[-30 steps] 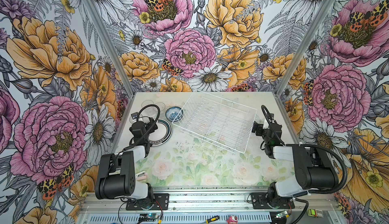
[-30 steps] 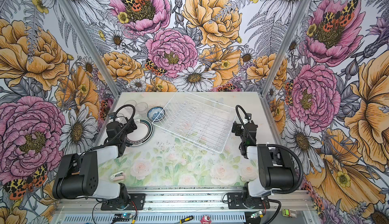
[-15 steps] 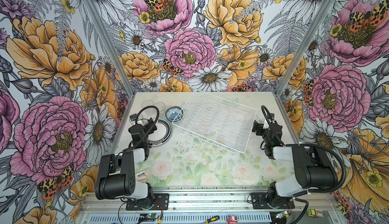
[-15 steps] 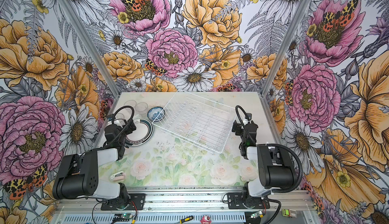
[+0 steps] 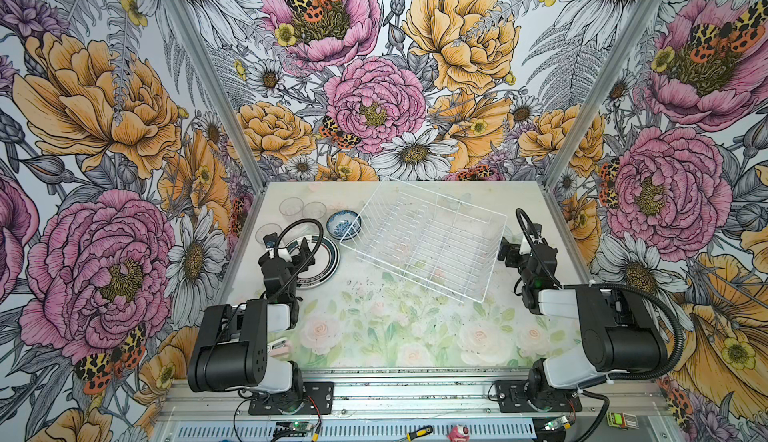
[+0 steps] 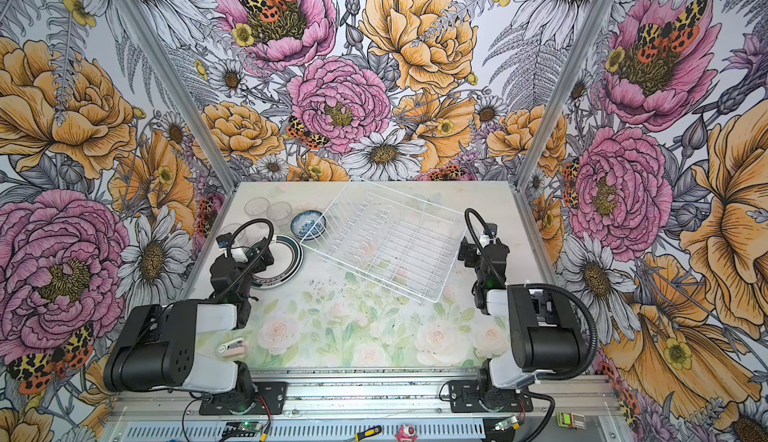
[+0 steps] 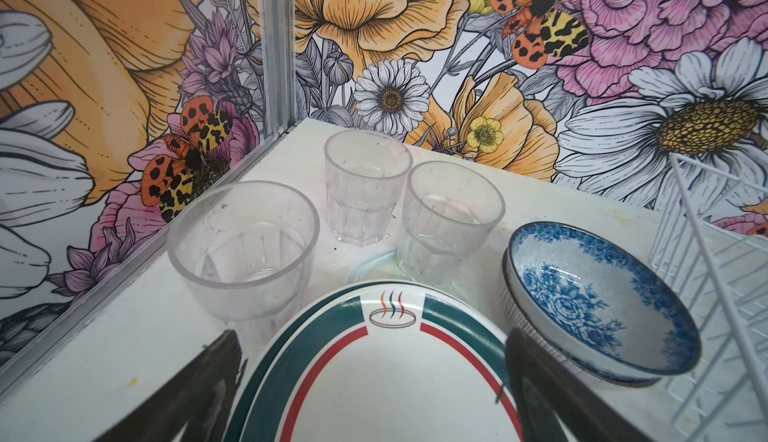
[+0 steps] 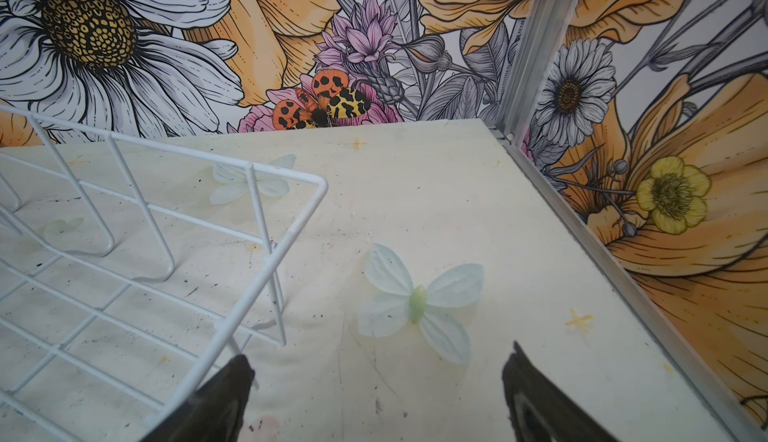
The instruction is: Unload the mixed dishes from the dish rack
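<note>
Both left claw (image 7: 374, 377) and right claw (image 8: 378, 382) stay open, barely moved.

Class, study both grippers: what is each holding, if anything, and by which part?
Nothing is held. The left gripper stands open over the plate, not closed on it; the right gripper stands open beside the dish rack, its jaws empty.

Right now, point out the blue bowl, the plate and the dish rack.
blue bowl (image 7: 582, 294): left wrist view, patterned inside
plate (image 7: 395, 377): left wrist view, white centre
dish rack (image 8: 249, 164): right wrist view, top rim wire
</note>
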`<action>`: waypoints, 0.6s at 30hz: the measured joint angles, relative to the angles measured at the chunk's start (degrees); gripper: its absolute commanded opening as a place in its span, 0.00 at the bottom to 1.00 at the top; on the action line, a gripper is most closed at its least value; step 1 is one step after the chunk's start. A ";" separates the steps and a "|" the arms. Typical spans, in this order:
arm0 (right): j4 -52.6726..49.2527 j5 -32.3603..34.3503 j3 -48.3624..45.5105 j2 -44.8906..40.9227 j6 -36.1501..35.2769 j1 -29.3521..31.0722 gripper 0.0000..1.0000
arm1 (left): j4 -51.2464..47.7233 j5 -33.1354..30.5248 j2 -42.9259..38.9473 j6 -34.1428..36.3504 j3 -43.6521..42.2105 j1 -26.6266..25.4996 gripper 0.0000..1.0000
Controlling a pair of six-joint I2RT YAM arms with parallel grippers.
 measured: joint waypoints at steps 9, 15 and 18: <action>0.28 0.81 -0.07 0.00 -0.42 0.09 0.99 | 2.49 3.78 5.22 2.25 1.90 -0.92 0.99; 0.28 0.96 -0.07 0.00 -0.44 0.09 1.00 | -0.59 3.10 5.11 4.50 4.87 -3.76 0.99; 0.28 0.98 -0.07 0.00 -0.44 0.09 1.00 | -1.20 1.49 5.11 5.95 4.87 -5.49 0.99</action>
